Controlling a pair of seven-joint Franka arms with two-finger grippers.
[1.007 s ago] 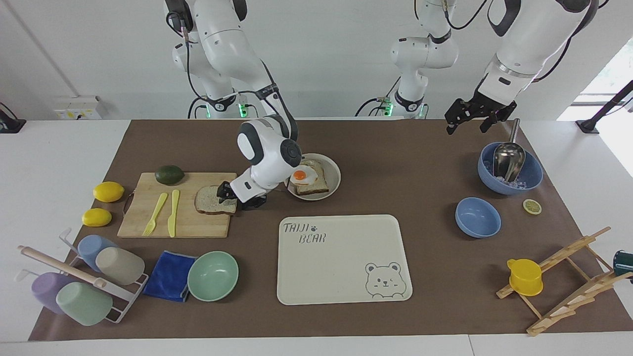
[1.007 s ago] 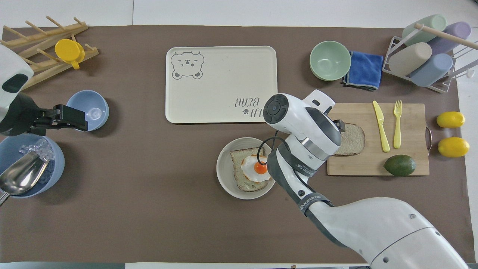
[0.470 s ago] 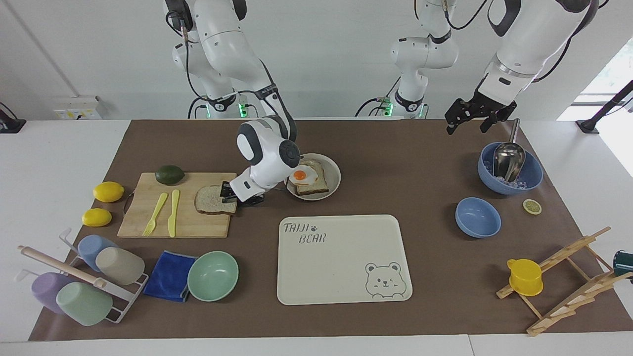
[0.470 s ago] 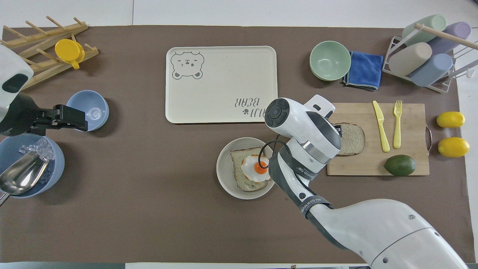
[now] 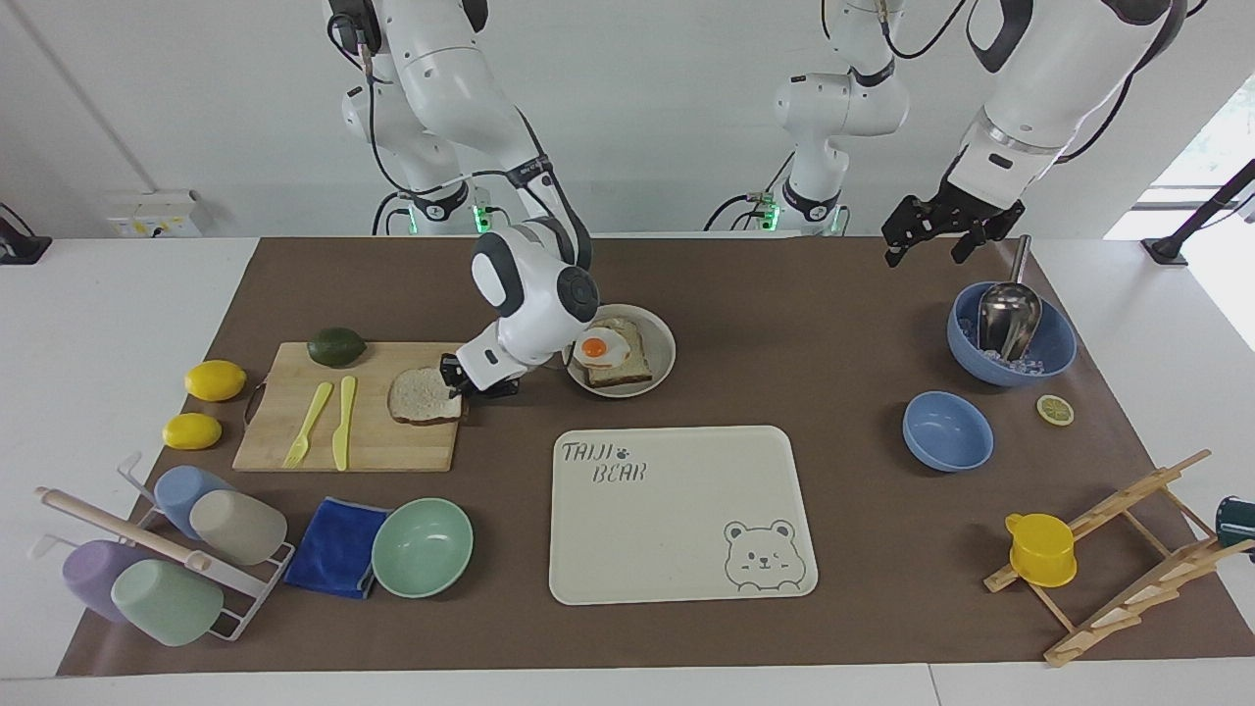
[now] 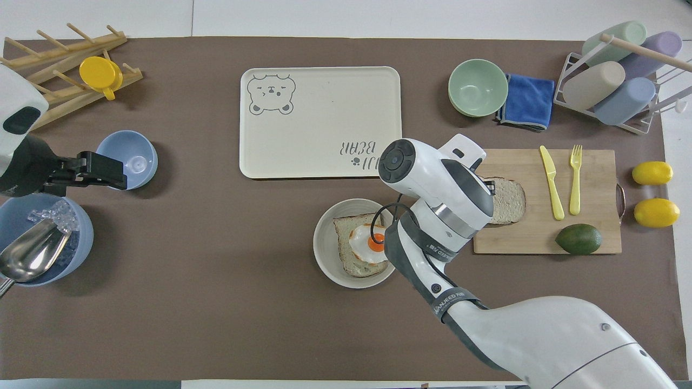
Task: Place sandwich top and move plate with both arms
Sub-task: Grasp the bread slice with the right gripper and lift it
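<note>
The right end effector (image 5: pixel 454 380) is down at the edge of the square slice of speckled pale wholemeal bread (image 5: pixel 424 396), clenched on the side of the slice that faces the plate. The slice lies on the rectangular light wooden cutting board (image 5: pixel 294 431), at the board's end toward the middle of the surface. In the overhead view the slice (image 6: pixel 510 200) shows at about three o'clock from the small round pale beige-grey plate (image 6: pixel 324 246), partly covered by the right arm's white wrist.

The plate (image 5: pixel 661 338) sits on the brown mat just beside the board, carrying a toast slice with a fried egg (image 5: pixel 610 351). The large cream rectangular bear-print tray (image 5: pixel 677 549) lies farther from the robots than the plate, at about twelve o'clock from it in the overhead view.

The left end effector (image 5: pixel 927 235) hangs released, fingers apart, in the air toward the left arm's end of the surface, waiting near the large blue bowl with a metal scoop (image 5: pixel 1054 343).
</note>
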